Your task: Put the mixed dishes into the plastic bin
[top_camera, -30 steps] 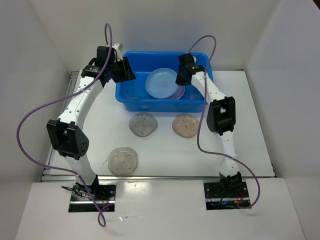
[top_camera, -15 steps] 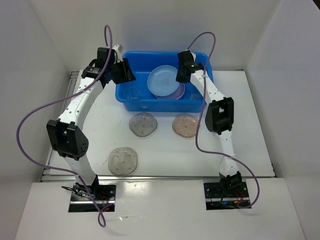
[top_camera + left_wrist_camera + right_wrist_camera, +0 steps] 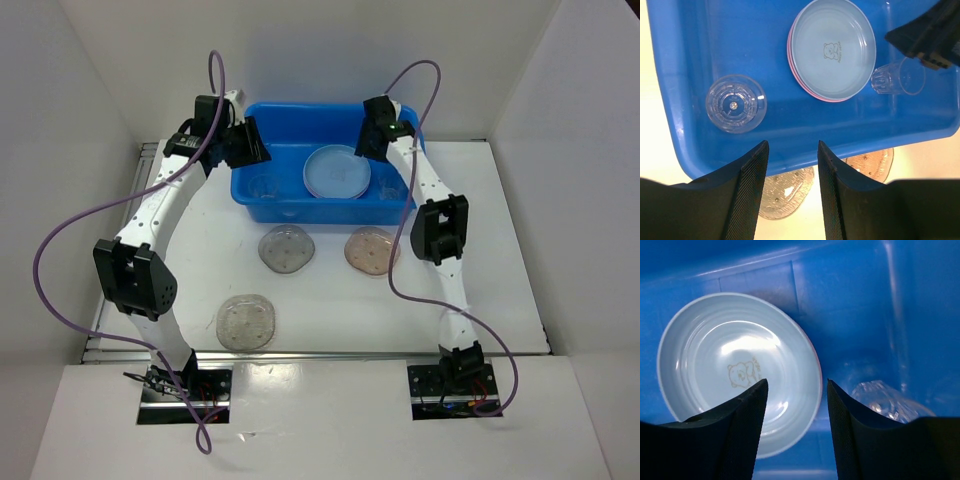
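The plastic bin (image 3: 320, 211) stands at the back of the table. Inside it a light blue plate (image 3: 337, 171) printed with a bear lies flat on a pink plate (image 3: 801, 83). One clear cup (image 3: 736, 103) stands upright to their left and another cup (image 3: 897, 79) lies on its side to their right. My right gripper (image 3: 796, 383) hovers open over the blue plate's (image 3: 735, 370) right edge, holding nothing. My left gripper (image 3: 792, 145) stands open above the bin's near-left wall, empty. Two greyish speckled plates (image 3: 287, 248) (image 3: 247, 322) and a tan plate (image 3: 371, 250) lie on the table.
White walls close in the table on the left, back and right. Purple cables loop from both arms. The right arm's elbow (image 3: 441, 232) hangs above the table just right of the tan plate.
The right gripper has opened and let go of the light blue plate, which now lies flat in the bin. The gripper has drawn back up toward the bin's far right corner. The left arm has stayed still.
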